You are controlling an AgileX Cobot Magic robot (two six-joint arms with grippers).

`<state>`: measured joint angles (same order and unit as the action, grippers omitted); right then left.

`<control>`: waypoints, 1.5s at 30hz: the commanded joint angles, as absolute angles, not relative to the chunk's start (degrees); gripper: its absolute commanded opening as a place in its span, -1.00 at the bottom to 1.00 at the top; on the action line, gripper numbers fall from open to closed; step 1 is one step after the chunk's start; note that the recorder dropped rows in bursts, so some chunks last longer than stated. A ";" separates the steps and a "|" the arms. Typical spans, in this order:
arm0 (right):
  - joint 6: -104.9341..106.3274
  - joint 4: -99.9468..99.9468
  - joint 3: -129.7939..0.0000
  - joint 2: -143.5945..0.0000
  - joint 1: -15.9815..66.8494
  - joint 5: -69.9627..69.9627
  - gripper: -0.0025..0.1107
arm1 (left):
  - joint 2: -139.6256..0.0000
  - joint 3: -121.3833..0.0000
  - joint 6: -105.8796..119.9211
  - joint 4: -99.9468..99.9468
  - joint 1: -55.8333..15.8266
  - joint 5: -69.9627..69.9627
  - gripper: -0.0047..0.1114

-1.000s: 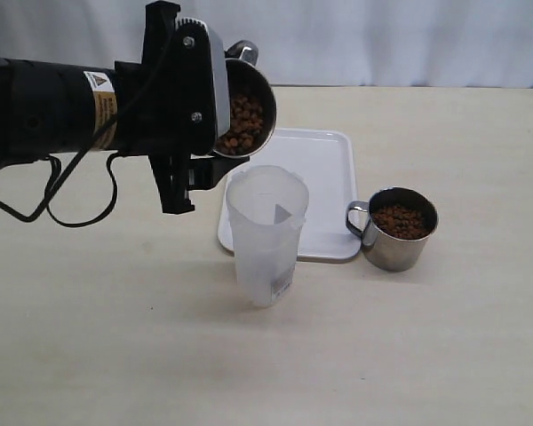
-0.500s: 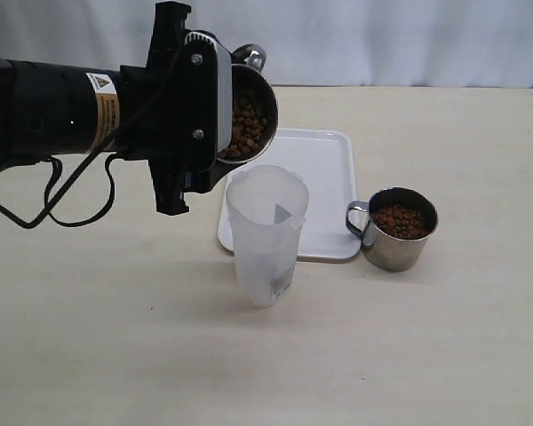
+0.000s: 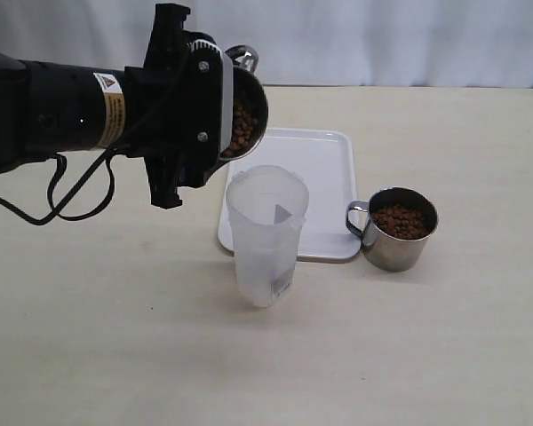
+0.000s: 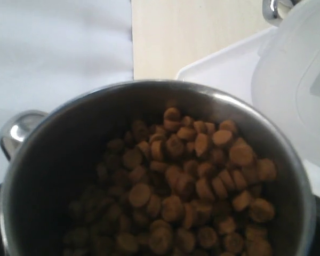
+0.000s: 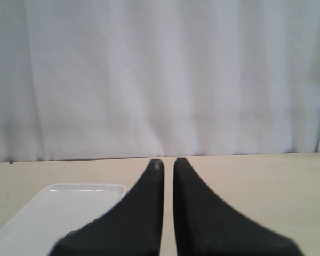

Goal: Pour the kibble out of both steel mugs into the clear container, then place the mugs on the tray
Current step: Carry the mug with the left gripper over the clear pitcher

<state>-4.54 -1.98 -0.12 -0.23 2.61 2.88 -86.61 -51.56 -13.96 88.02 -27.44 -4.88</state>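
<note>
Looking at the exterior view first, we see the black left arm (image 3: 62, 120) reaching in level from the left. Its wrist is rolled, and the left jaws, spread wide, clamp a tipped stainless-steel mug (image 3: 253, 89) in mid-air. The mug's mouth faces sideways to the right, with small round brown kibble (image 3: 242, 124) banked against its lower wall. It hangs above the rim of the tall frosted clear plastic container (image 3: 266, 240), a little to its left and apart from it. The container stands on the pale tabletop (image 3: 115, 346). Behind it lies the flat white rectangular tray (image 3: 324, 169). Just beside the tray's near right corner stands an upright stainless-steel mug (image 3: 393, 253) filled with kibble.

In the left wrist view we look straight into the tipped mug. The kibble is heaped inside, and the container's rim is close by its lip.

In the right wrist view the right jaws are pressed together on nothing, level above the tabletop, pointing at a white curtain (image 5: 160, 74).
</note>
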 commanded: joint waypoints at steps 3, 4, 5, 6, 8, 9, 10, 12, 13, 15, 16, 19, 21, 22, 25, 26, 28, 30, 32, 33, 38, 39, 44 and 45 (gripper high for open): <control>-4.28 -1.91 0.00 0.00 2.81 2.18 -0.87 | -86.44 -52.30 -12.33 87.83 -29.72 -2.01 -0.92; -4.28 -1.91 0.00 0.00 2.81 2.18 -0.87 | -86.44 -52.30 -12.19 87.83 -29.72 -2.01 -0.92; -4.28 -1.91 0.00 0.00 2.81 2.18 -0.87 | -86.44 -52.30 -12.19 87.83 -29.72 -2.01 -0.92; -4.28 -1.91 0.00 0.00 2.81 2.18 -0.87 | -86.44 -52.30 -12.09 87.83 -29.72 -1.92 -0.92; -4.28 -1.91 0.00 0.00 2.81 2.18 -0.87 | -86.44 -52.30 -11.51 87.92 -29.72 -1.59 -0.92; -4.28 -1.91 0.00 0.00 2.81 2.18 -0.87 | -86.44 -52.30 -11.35 87.92 -29.72 -1.59 -0.92; -4.28 -1.91 0.00 0.00 2.81 2.18 -0.87 | -86.44 -52.30 -10.80 87.92 -29.72 -1.59 -0.92; -4.28 -1.91 0.00 0.00 2.81 2.18 -0.87 | -86.44 -52.30 -10.48 87.92 -29.72 -1.59 -0.92; -4.28 -1.91 0.00 0.00 2.81 2.18 -0.87 | -86.44 -52.30 -10.29 87.92 -29.72 -1.59 -0.92; -4.28 -1.91 0.00 0.00 2.81 2.18 -0.87 | -86.44 -52.30 -9.77 87.92 -29.99 -1.43 -0.92; -4.28 -1.91 0.00 0.00 2.81 2.18 -0.87 | -86.44 -52.30 -9.07 87.92 -29.99 -1.19 -0.92; -4.28 -1.91 0.00 0.00 2.81 2.18 -0.87 | -86.44 -52.72 -8.59 87.92 -29.99 -1.29 -0.92; -4.28 -1.91 0.00 0.00 2.81 2.18 -0.87 | -86.44 -52.83 -8.18 87.93 -29.99 -1.18 -0.92; -4.28 -1.91 0.00 0.00 2.81 2.18 -0.87 | -86.44 -52.83 -7.49 87.93 -29.99 -1.18 -0.92; -4.28 -1.91 0.00 0.00 2.81 2.18 -0.87 | -86.44 -52.83 -7.12 87.93 -29.99 -1.18 -0.92; -4.28 -1.91 0.00 0.00 2.81 2.18 -0.87 | -86.44 -52.83 -6.67 87.93 -29.99 -1.18 -0.92; -4.28 -1.91 0.00 0.00 2.81 2.18 -0.87 | -86.44 -52.83 -6.00 87.88 -29.99 -1.49 -0.92; -4.28 -1.91 0.00 0.00 2.81 2.18 -0.87 | -86.44 -52.83 -6.00 87.88 -29.99 -1.46 -0.92; -4.28 -1.91 0.00 0.00 2.81 2.18 -0.87 | -86.44 -52.83 -6.00 87.88 -29.99 -1.09 -0.92; -4.28 -1.91 0.00 0.00 2.81 2.18 -0.87 | -86.44 -52.83 -6.00 87.76 -29.99 -0.95 -0.92; -4.28 -1.91 0.00 0.00 2.81 2.18 -0.87 | -86.44 -52.83 -6.24 87.09 -32.70 5.24 -0.92; -4.28 -1.91 0.00 0.00 2.81 2.18 -0.87 | -86.44 -52.83 -6.24 87.28 -33.23 5.24 -0.92; -4.28 -1.91 0.00 0.00 2.81 2.18 -0.87 | -86.44 -52.83 -6.24 87.28 -33.34 5.84 -0.92; -4.28 -1.91 0.00 0.00 2.81 2.18 -0.87 | -86.44 -52.83 -6.24 87.28 -33.34 5.84 -0.92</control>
<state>-4.54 -1.98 -0.12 -0.23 2.61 2.88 -86.74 -52.20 -5.98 87.82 -33.30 5.01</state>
